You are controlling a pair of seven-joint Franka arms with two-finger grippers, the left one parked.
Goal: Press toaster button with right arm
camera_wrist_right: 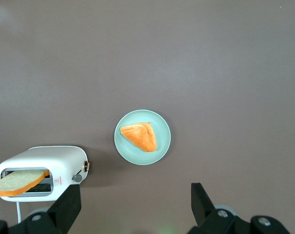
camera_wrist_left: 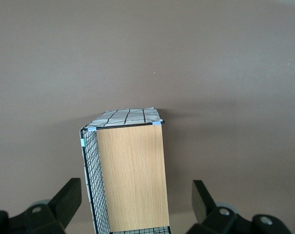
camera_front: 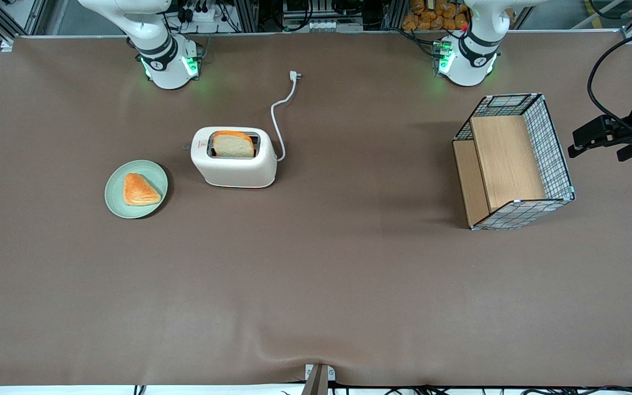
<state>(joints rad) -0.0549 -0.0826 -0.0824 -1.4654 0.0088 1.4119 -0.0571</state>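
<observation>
The gripper (camera_wrist_right: 132,207) hangs high with fingers spread, holding nothing. Below it the toaster (camera_wrist_right: 42,168) stands beside the green plate (camera_wrist_right: 162,151); the toaster button (camera_wrist_right: 77,178) is on the narrow end facing that plate.

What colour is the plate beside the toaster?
Pale green plate, clearest in the right wrist view, below the open gripper.

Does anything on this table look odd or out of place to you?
Two things. The toaster's cord lies loose on the table, its plug in no socket. The wire-mesh basket at the parked arm's end lies tipped on its side. The gripper, jaws open, hovers high above the plate with its pastry.
</observation>
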